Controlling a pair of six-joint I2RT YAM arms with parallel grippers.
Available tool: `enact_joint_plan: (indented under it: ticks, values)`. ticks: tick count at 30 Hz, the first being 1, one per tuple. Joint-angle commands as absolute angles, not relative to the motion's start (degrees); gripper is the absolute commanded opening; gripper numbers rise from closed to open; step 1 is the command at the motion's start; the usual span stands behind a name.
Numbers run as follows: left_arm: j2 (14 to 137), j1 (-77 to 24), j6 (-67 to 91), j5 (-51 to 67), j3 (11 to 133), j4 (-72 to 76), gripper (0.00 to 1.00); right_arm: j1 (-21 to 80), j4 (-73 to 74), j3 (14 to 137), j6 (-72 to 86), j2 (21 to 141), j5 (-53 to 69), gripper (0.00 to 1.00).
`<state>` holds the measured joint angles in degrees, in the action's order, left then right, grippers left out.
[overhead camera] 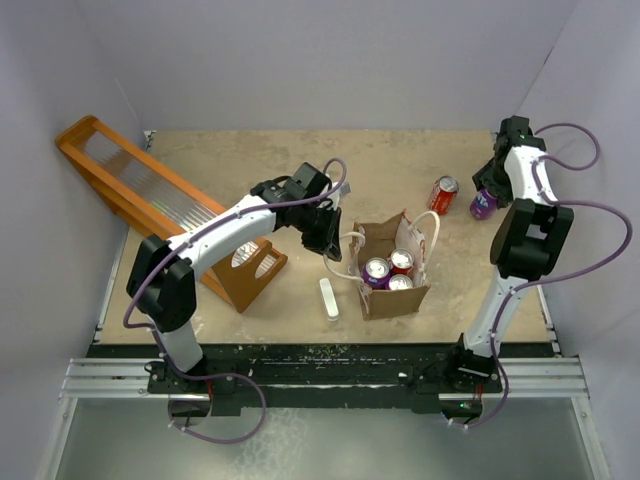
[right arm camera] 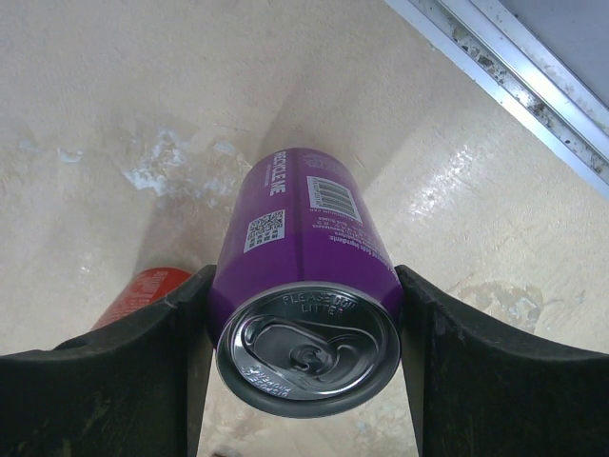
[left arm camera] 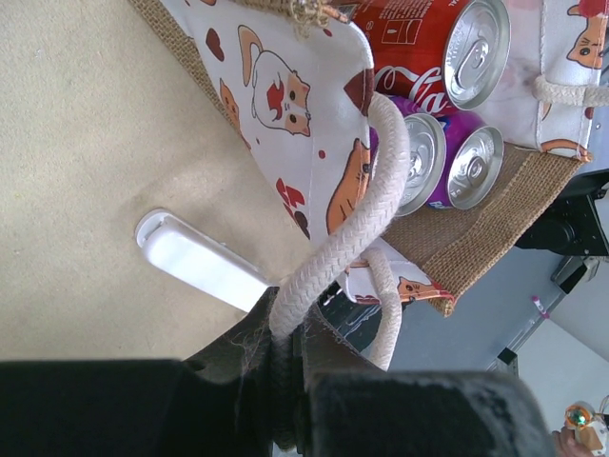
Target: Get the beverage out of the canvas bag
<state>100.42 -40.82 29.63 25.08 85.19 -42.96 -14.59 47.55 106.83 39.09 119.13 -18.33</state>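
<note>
Standing near the front edge of the tan table [overhead camera: 250, 150], a little right of centre, the small boxy brown canvas bag [overhead camera: 395, 300] with white cat-printed side panels is open at the top. Three silver-topped cans [overhead camera: 377, 270] sit upright inside it, two purple and one red, packed against each other. The left gripper [overhead camera: 326, 240] is clenched on the bag's white braided rope handle [left arm camera: 366, 205], which is drawn out to the left of the bag. A flat white oblong plastic piece [overhead camera: 330, 298] lies just beside the bag's left front corner, not touching it.

A long orange wooden rack [overhead camera: 150, 195] runs diagonally from the far-left corner toward the middle, its near end beneath the left arm.

Close to the right edge, toward the far-right corner, the right gripper [right arm camera: 304, 381] is grasping a purple aluminium beverage can [right arm camera: 304, 248] by its sides, outside the bag. Whether the can's base touches the table cannot be told. A red can stands upright near it on the left, apart. Bare tabletop shows between these two cans and the bag, and along the middle of the far edge
</note>
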Motion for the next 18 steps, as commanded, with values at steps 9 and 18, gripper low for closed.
enact_joint_plan:
  ticks: [9,18]
  values:
    - [102.2,-40.5,31.4,24.6,88.8,-41.0,0.00,-13.9,46.0,110.1,36.5,118.8,-15.7,0.00]
    - [102.1,-40.4,30.8,24.9,88.9,-40.6,0.00,-13.3,45.6,109.8,35.2,119.9,-16.4,0.27]
